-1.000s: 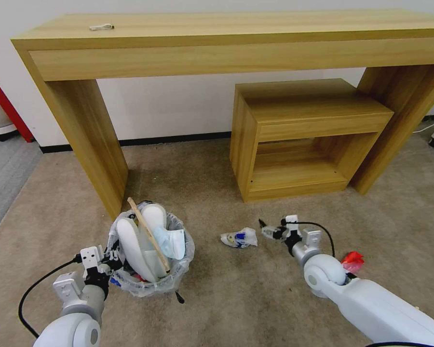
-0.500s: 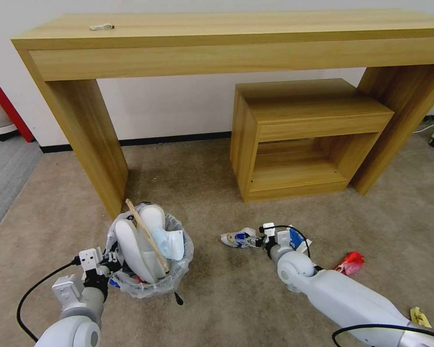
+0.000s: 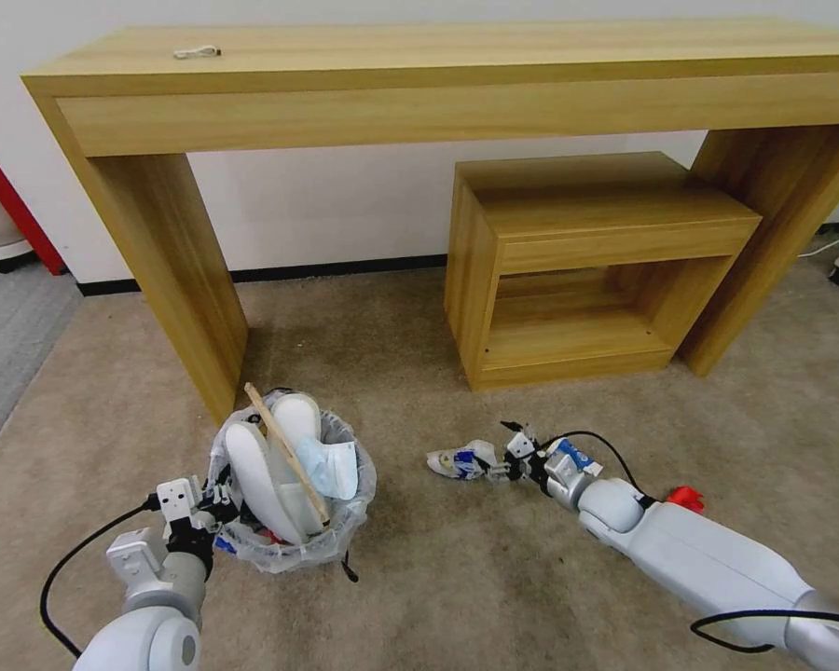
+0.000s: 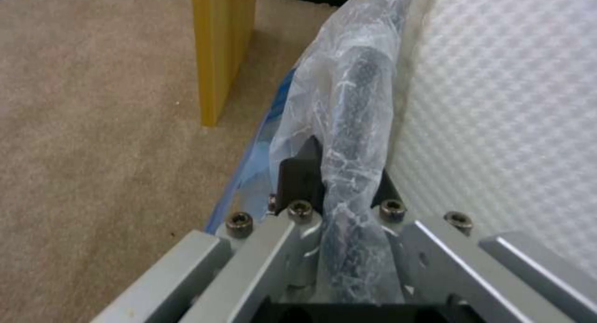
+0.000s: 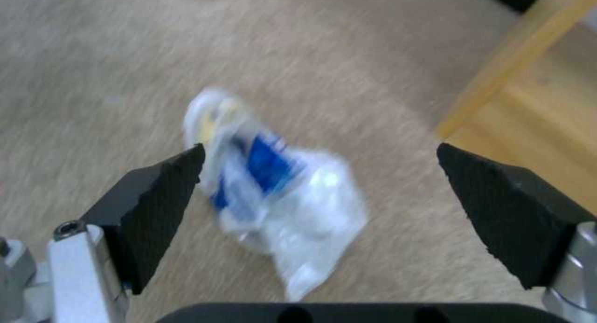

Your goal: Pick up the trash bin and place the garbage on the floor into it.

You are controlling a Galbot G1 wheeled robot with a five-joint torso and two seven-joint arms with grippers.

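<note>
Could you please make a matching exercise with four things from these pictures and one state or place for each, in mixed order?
Things:
1. left gripper
2. right gripper
3. white slippers
4. red wrapper

States or places:
A. on the carpet beside the right arm
B. open, just short of the crumpled plastic bag
C. standing inside the trash bin
D. shut on the bin's rim

Pairs: 1-D, 2-B, 3-C, 4-A
</note>
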